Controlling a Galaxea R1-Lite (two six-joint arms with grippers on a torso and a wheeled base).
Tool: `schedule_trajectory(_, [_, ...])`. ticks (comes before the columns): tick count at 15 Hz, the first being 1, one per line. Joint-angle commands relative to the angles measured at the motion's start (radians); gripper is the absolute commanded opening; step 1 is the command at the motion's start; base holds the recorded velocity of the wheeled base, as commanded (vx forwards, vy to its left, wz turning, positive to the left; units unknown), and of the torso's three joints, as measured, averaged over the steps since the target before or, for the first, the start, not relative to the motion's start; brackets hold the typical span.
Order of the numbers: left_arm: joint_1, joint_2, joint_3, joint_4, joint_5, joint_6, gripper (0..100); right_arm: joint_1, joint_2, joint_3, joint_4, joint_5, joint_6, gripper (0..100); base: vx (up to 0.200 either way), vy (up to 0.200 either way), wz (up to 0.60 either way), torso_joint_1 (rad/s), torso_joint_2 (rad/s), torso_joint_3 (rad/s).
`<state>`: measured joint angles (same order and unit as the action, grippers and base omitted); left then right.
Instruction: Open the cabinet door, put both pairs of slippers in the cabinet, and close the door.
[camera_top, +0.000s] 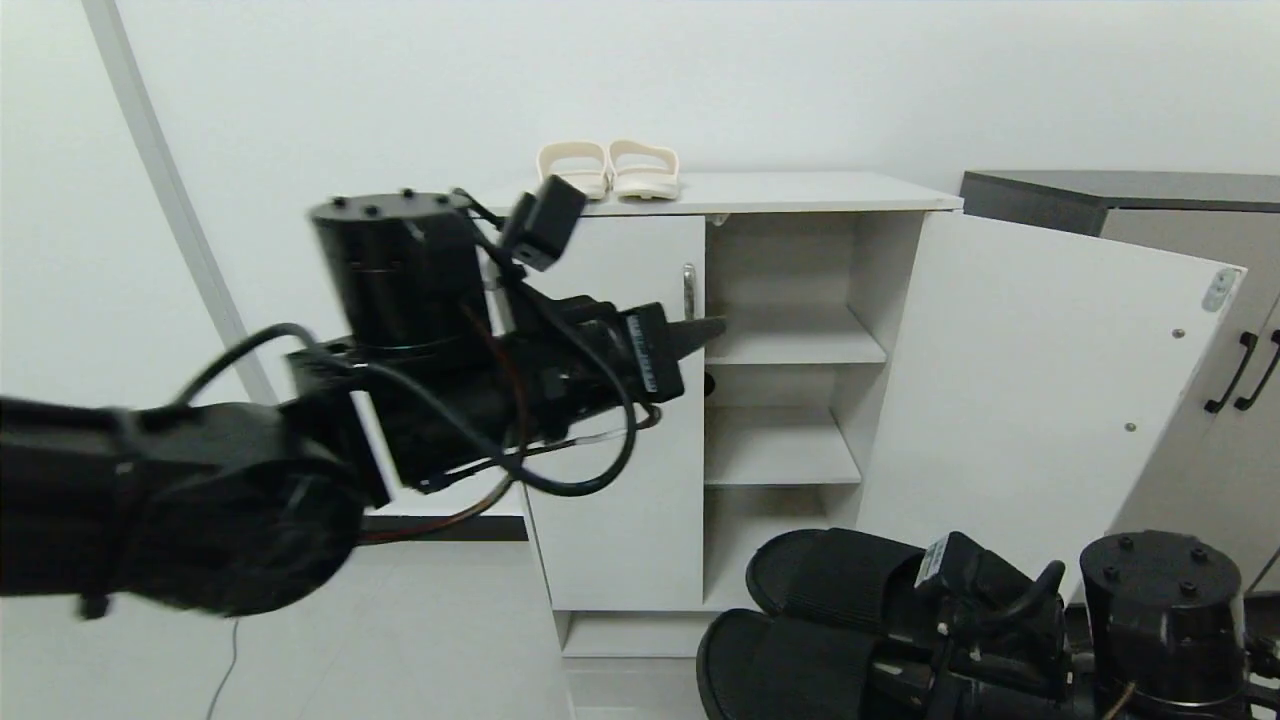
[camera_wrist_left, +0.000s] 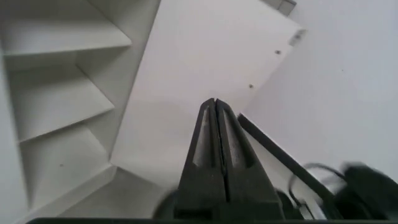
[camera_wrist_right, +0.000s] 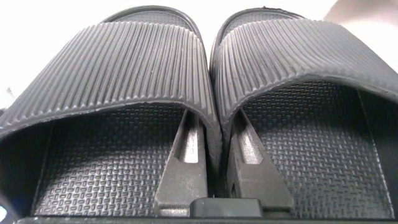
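Door (camera_top: 1040, 390) open; right gripper (camera_wrist_right: 214, 121), fingers clamping black slippers (camera_wrist_right: 124, 62); left gripper (camera_wrist_left: 215, 107), fingers together; cream slippers (camera_top: 610, 168) sit atop cabinet (camera_top: 800, 188).

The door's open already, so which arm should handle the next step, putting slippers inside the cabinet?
Right. Its gripper is shut on the black slippers, held low in front of the open cabinet. The left gripper is shut and empty, up in front of the upper shelf.
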<state>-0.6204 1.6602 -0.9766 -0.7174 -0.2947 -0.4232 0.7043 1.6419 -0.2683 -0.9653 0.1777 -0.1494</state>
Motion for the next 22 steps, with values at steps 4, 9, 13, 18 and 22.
schedule_trajectory(4, [0.057, -0.660, 0.403, 0.297, 0.060, 0.100, 0, -0.034, 0.021, -0.009, 0.000, 0.002, -0.001, 0, 0.000, 0.000, 0.00, 0.000, 0.00, 0.000])
schedule_trajectory(9, [0.177, -0.932, 0.631, 0.489, 0.496, 0.231, 0, -0.043, 0.079, -0.043, -0.006, -0.010, 0.039, 0, 0.000, 0.000, 0.00, 0.000, 0.00, 0.000])
schedule_trajectory(13, [0.459, -1.125, 0.819, 0.489, 0.571, 0.254, 0, -0.045, 0.167, -0.123, -0.052, -0.156, 0.145, 0, 0.000, 0.000, 0.00, 0.000, 0.00, 0.000])
schedule_trajectory(18, [0.640, -1.608, 0.974, 0.684, 0.577, 0.385, 0, -0.043, 0.225, -0.138, -0.072, -0.179, 0.154, 0, 0.000, 0.000, 0.00, 0.000, 0.00, 0.000])
schedule_trajectory(22, [0.620, -1.660, 0.974, 0.728, 0.318, 0.434, 0, -0.042, 0.240, -0.147, -0.076, -0.198, 0.152, 0, 0.000, 0.000, 0.00, 0.000, 0.00, 0.000])
